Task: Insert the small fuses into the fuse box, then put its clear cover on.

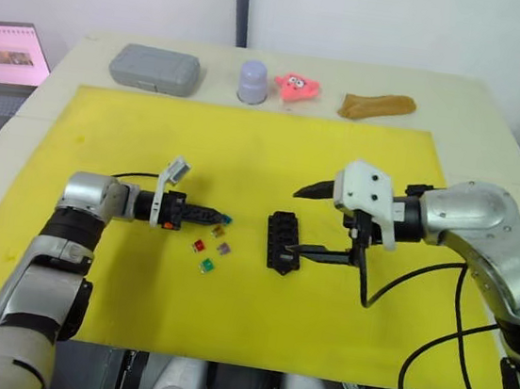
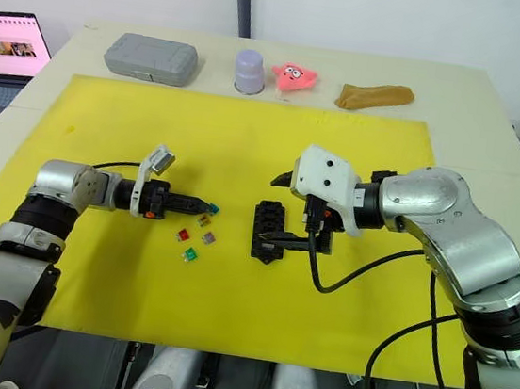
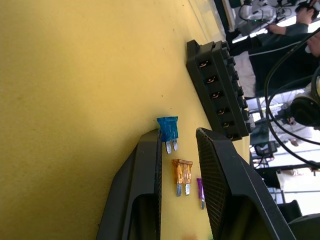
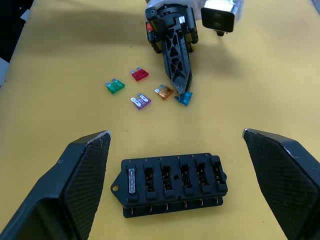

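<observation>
The black fuse box [image 1: 284,241] lies on the yellow mat [image 1: 247,145]; a grey fuse [image 4: 131,180] sits in one end slot. My right gripper [image 1: 312,222] hovers just right of the box, wide open and empty. Left of the box lie the loose small fuses: teal [image 1: 227,219], orange [image 1: 218,232], purple [image 1: 224,247], red [image 1: 199,246] and green [image 1: 206,266]. My left gripper [image 3: 177,131] is down at the mat, open by a narrow gap, one fingertip touching the teal fuse [image 3: 167,129]. The clear cover is out of view.
Along the table's far edge stand a grey case [image 1: 155,69], a lavender cup [image 1: 253,81], a pink toy [image 1: 296,88] and a brown object [image 1: 375,106]. A laptop [image 1: 7,54] sits off the table at the far left.
</observation>
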